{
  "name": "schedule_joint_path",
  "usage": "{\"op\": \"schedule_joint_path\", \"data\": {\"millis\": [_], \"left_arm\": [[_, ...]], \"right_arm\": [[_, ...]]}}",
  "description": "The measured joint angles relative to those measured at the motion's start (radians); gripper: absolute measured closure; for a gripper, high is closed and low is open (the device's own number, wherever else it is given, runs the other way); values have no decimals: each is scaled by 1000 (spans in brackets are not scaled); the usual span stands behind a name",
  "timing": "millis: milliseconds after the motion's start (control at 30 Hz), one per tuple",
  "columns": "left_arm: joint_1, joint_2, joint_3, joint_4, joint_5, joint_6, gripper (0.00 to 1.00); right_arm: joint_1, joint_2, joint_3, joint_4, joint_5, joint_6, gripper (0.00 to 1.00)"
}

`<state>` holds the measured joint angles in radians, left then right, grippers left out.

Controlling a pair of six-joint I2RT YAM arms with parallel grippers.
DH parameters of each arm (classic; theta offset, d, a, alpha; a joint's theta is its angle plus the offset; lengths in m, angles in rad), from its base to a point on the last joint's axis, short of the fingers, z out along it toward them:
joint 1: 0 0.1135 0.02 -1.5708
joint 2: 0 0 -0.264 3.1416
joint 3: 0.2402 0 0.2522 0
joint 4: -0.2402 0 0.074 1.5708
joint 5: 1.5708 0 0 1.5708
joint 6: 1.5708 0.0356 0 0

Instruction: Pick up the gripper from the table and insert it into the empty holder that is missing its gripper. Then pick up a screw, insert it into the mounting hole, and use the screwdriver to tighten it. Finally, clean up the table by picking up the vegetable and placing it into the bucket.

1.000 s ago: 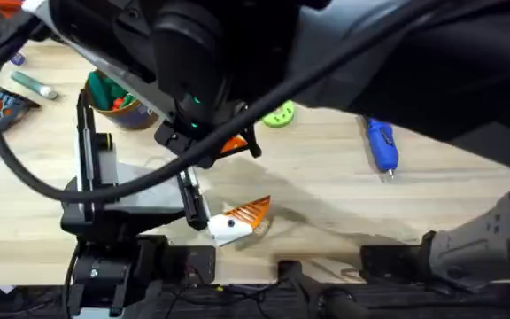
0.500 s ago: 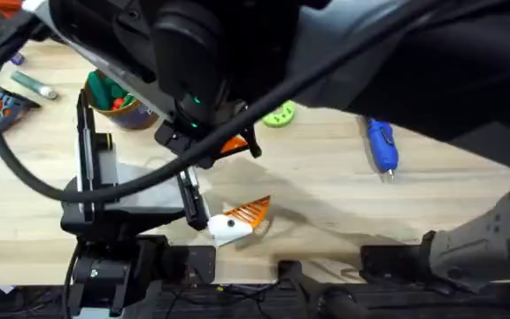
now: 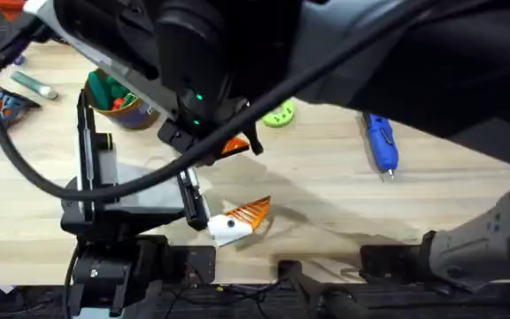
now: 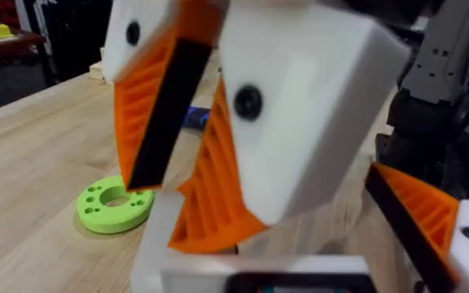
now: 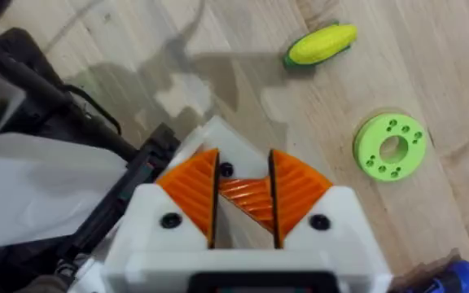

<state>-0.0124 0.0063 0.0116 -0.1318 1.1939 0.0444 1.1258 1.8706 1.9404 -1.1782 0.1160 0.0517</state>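
Blue screwdriver point(image 3: 381, 146) lies untouched; bucket point(image 3: 122, 105) far-left.

Bucket point(image 3: 122, 105) (arm-covered) half hidden

A flat green ring-shaped disc point(image 3: 279, 114) lay on the wooden table point(image 3: 326, 195), well apart from a green marker-like stick point(image 3: 34, 84) near the far left edge. A dark printed packet point(image 3: 3, 108) sat just beside that stick.

The blue pen-shaped electric screwdriver point(image 3: 381, 144) lies flat — metal bit toward the table's near edge — well apart from the yellow green-ended toy vegetable point(image 5: 321, 44).
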Motion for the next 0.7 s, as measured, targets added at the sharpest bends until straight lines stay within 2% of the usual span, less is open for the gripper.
{"op": "schedule_joint_path", "data": {"millis": [233,367,467,533,700], "left_arm": [[0,0,0,-1,4,-2,12],[0,0,0,-1,3,-5,12],[0,0,0,-1,3,-9,12],[0,0,0,-1,3,-12,12],[0,0,0,-1,3,-15,12]], "right_arm": [[-5,0,1,-3,19,0,502],[-11,0,5,-8,34,0,314],[-20,0,8,-12,52,-4,123],[-23,0,8,-13,56,-4,85],[-23,-2,8,-13,61,-4,65]]}}
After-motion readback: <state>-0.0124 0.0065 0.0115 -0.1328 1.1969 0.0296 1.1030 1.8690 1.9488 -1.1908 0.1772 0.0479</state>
